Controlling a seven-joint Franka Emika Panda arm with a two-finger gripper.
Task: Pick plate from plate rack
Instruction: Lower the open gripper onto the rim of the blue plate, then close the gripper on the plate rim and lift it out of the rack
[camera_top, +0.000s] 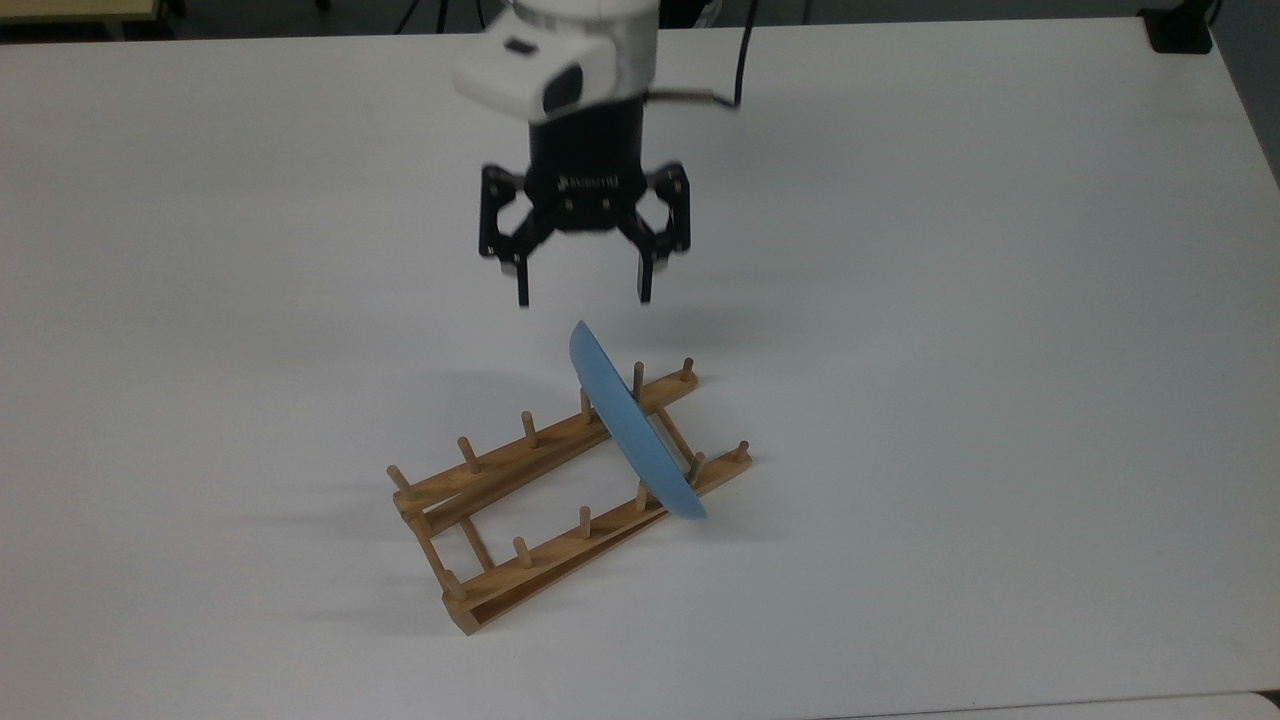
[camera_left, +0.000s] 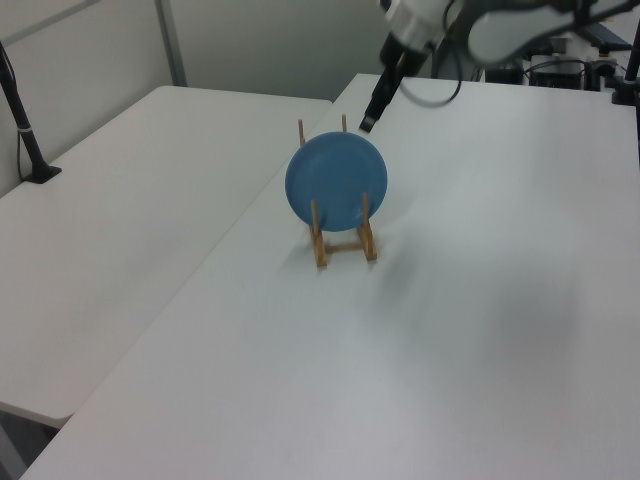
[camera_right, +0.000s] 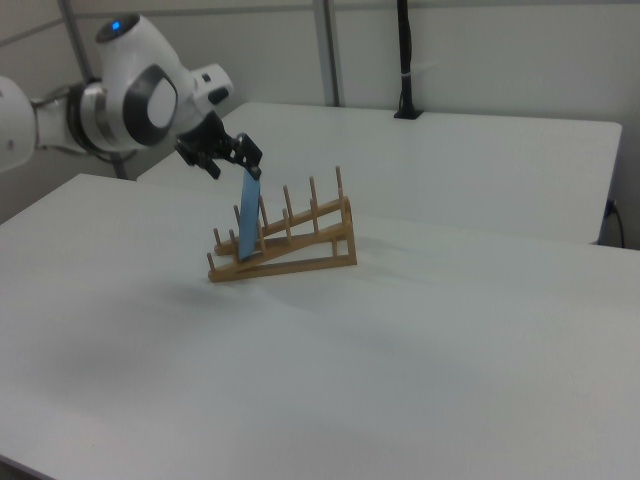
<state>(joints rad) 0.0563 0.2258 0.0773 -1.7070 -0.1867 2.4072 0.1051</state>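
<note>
Blue plate: the plate (camera_top: 633, 425) stands on edge in the rack, glossy and plain; in the left view (camera_left: 336, 183) its round face is turned to the camera, in the right view (camera_right: 248, 215) it shows as a thin upright strip.
Slot: it sits between pegs near the low end of the rack, toward the top view's right.
Wooden rack: the rack (camera_top: 500, 478) is light brown, two long rails with upright pegs joined by thin crossbars; it lies slantwise on the table and rises toward the right view's right (camera_right: 300, 245).
Gripper: the gripper (camera_top: 583, 294) is black, on a white arm, pointing down with its fingers spread wide and nothing between them.
Gripper place: it hangs above the plate's upper rim, close but apart from it; in the right view (camera_right: 235, 160) it sits just over the top edge.
Table: the table (camera_top: 950, 300) is white.
</note>
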